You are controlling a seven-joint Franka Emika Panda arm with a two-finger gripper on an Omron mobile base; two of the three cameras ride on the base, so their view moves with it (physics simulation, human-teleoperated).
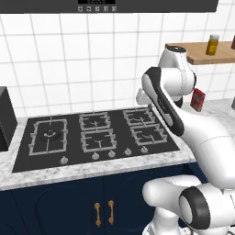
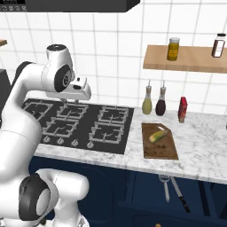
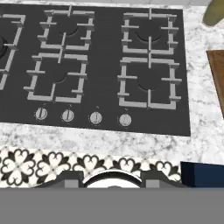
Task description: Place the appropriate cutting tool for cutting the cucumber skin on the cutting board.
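Tool: the two-finger tool (image 2: 70, 102) on the white arm hangs over the black gas hob (image 2: 80, 122) and points down at it. In the hand view its dark fingertips (image 3: 73, 177) stand partly apart with nothing between them.
Cutting tool: a small slender grey metallic hand tool (image 2: 165, 187) shows below the front edge of the white marble counter (image 2: 199, 150), inside an open dark blue drawer. It is just beside a longer grey utensil (image 2: 178, 195).
Cutting tool relative to tool: well apart, lower and far to the right in the right base view.
Cutting board: the flat dark brown wooden board (image 2: 160, 150) lies on the counter just right of the hob, directly above the cutting tool.
Cucumber: the stubby yellow-green piece (image 2: 158, 135) lies on the far half of the board.
Bottle: a yellow-green spouted bottle (image 2: 147, 104) stands behind the board, at the wall.
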